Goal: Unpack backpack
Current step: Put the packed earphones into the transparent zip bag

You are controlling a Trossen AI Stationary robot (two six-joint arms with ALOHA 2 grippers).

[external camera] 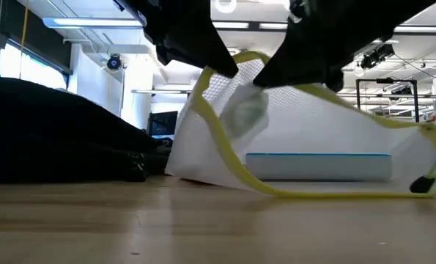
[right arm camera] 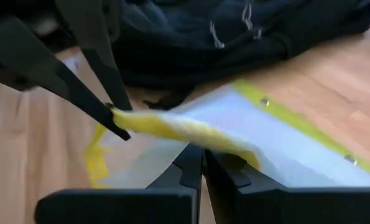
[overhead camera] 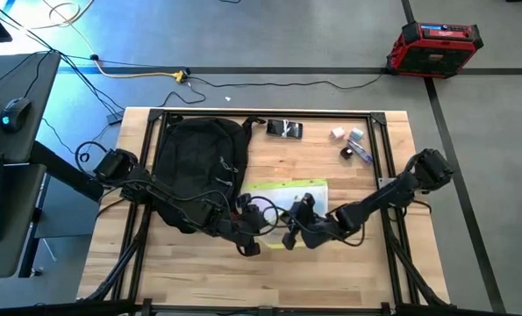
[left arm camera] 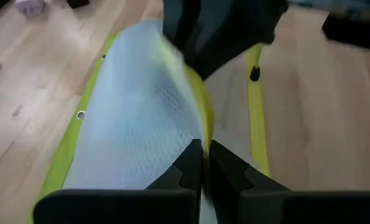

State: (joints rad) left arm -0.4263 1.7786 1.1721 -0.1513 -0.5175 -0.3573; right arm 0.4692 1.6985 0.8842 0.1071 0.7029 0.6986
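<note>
Backpack [overhead camera: 201, 167] lies toward the table's [overhead camera: 357, 281] left side. Left gripper [overhead camera: 250, 247] and right gripper [overhead camera: 289, 239] both pinch the yellow-edged mesh pouch [overhead camera: 289, 195] near the front edge, fingers closed on its lifted rim. Risk: opposing pulls could tear the mesh or slip one grip, so the pouch drops.

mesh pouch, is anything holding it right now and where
Both grippers hold the mesh pouch: the left gripper and the right gripper each have jaws shut on its raised yellow edge.
</note>
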